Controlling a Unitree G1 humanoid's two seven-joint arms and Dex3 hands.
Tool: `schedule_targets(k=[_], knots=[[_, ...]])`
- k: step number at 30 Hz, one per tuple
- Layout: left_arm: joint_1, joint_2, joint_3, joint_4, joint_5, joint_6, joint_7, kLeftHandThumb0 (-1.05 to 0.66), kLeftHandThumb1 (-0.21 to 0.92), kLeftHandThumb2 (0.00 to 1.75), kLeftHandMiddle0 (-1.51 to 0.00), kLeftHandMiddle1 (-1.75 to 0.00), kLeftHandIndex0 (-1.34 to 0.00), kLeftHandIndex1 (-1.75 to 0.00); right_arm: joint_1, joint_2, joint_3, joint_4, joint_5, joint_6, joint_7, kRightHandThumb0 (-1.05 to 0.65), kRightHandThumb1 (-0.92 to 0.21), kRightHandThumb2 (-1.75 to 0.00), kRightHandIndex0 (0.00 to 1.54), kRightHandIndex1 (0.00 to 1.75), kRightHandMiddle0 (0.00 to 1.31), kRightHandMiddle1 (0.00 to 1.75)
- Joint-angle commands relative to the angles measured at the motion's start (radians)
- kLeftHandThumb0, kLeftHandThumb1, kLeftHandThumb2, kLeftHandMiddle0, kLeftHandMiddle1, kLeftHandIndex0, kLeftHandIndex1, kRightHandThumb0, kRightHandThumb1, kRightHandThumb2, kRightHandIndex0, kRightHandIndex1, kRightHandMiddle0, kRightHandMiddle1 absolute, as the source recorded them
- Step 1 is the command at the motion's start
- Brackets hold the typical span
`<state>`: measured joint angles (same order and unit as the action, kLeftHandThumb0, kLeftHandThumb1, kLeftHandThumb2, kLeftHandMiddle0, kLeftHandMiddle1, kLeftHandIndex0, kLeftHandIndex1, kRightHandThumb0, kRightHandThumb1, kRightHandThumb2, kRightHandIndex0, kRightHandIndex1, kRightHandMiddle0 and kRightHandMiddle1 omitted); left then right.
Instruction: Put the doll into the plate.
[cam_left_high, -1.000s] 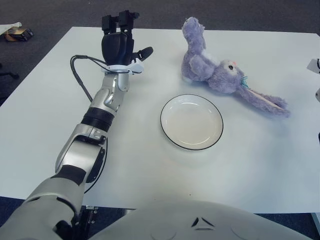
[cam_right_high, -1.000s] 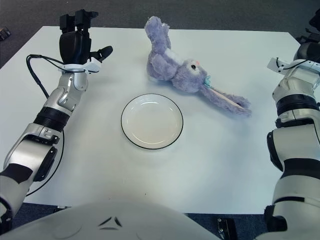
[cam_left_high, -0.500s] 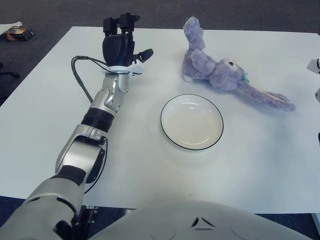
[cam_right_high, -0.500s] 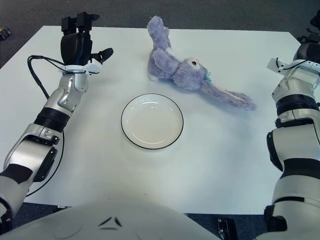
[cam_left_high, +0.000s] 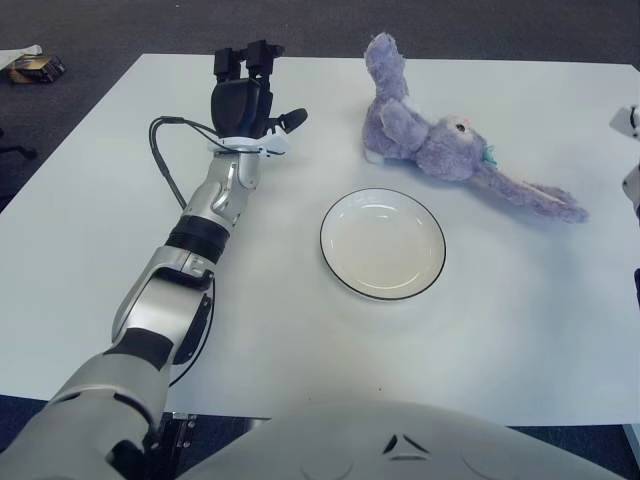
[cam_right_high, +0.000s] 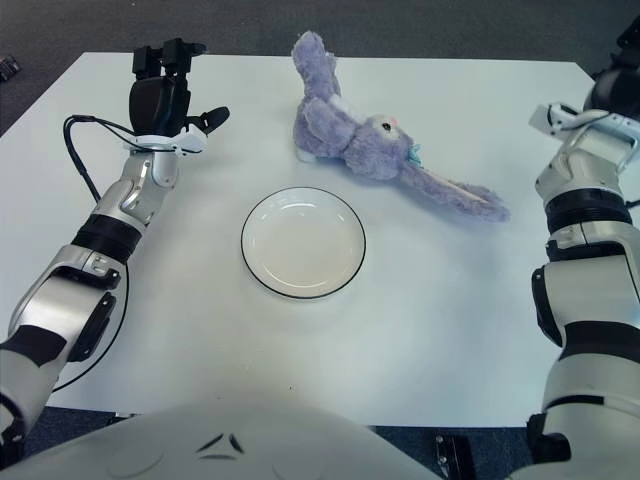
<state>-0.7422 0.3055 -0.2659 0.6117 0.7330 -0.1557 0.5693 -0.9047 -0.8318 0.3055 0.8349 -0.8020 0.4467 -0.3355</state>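
My right hand (cam_right_high: 612, 92) is cut off at the table's right edge, so I cannot tell how its fingers stand. My left hand (cam_left_high: 243, 92) hovers left of the doll (cam_left_high: 436, 148), fingers loosely spread and holding nothing. The doll lies on the white table (cam_left_high: 520, 300) just behind the empty plate (cam_left_high: 383, 243), apart from it.
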Motion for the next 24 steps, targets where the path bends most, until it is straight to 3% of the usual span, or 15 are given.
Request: schedule_targets(k=[1, 8, 14, 24], knots=[[-0.050, -0.014, -0.019, 0.050, -0.001, -0.031, 0.017, -0.51, 0.62, 0.90, 0.00, -0.91, 0.00, -1.07, 0.068, 0.021, -0.048, -0.235, 0.019, -0.005, -0.015, -0.72, -0.92, -0.82, 0.10, 0.73, 0.00, 0.40], [-0.067, -0.031, -0.023, 0.079, -0.019, -0.049, 0.001, -0.51, 0.62, 0.91, 0.00, -0.87, 0.00, -1.05, 0.128, 0.013, -0.095, -0.301, 0.088, -0.099, 0.081, -0.74, -0.92, -0.83, 0.10, 0.90, 0.00, 0.50], [-0.080, -0.039, -0.033, 0.107, -0.022, -0.071, 0.009, -0.51, 0.62, 0.91, 0.00, -0.87, 0.00, -1.05, 0.159, 0.014, -0.134, -0.317, 0.161, -0.199, 0.144, -0.74, -0.92, -0.81, 0.07, 0.86, 0.00, 0.58], [-0.097, -0.049, -0.043, 0.147, -0.023, -0.093, 0.014, -0.51, 0.61, 0.91, 0.00, -0.89, 0.00, -1.05, 0.190, 0.046, -0.126, -0.369, 0.160, -0.214, 0.208, -0.75, -0.92, -0.80, 0.10, 0.75, 0.00, 0.56]])
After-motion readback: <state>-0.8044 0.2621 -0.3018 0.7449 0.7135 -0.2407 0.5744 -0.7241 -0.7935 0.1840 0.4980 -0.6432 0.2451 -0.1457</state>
